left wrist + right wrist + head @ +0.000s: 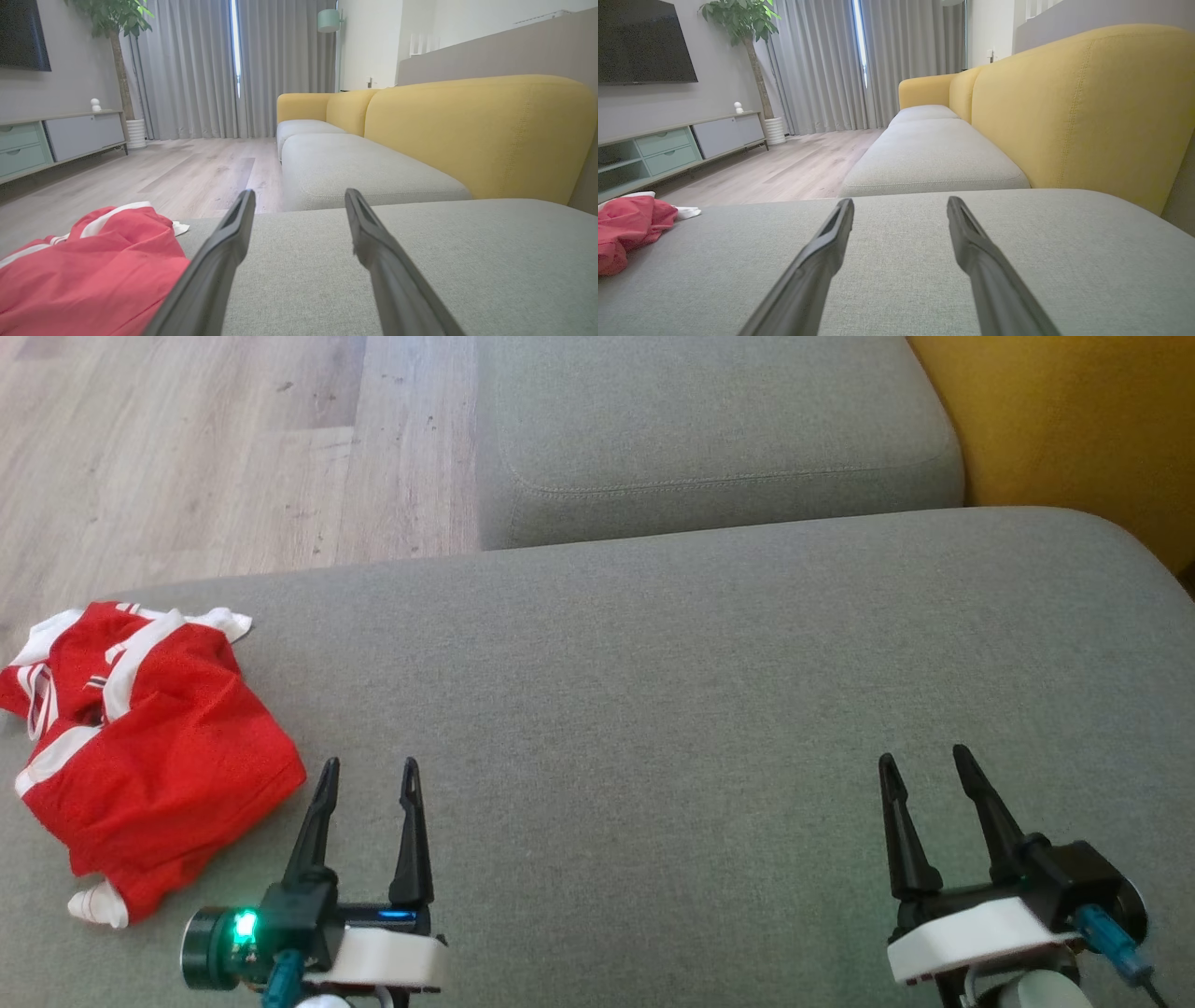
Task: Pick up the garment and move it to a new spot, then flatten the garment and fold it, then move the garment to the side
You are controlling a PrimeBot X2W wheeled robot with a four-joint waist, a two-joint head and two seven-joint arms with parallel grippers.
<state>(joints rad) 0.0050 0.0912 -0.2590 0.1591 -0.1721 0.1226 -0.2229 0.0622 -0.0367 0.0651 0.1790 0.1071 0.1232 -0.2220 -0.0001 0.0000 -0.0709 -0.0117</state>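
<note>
- I had the crumpled red jersey with white trim [149,756] lying in a loose heap at the far left of the wide grey woven sofa seat [653,709], close to the edge that met the pale wood-plank floor [187,448].
- My left gripper [369,767], with its two long dark fingers, sat low over the seat just beside the jersey's right edge without touching it. Its jaws stood spread wide with nothing between them.
- My right gripper [922,756] hovered well apart from the cloth, over bare fabric toward the right side of the seat, its jaws likewise parted and empty.
- I judged the work to be at its very first step: the pick-up had not begun, and the jersey was neither flattened nor folded.
- As I read it, the next move called for swinging the left arm leftward and down onto a raised fold. It would then pinch through the cloth, lift it and carry it to the open middle of the seat, where both arms could reach.
- The thin, slippery-looking fabric might bunch or slide out, so I would want a deep bite on a thick fold.
</note>
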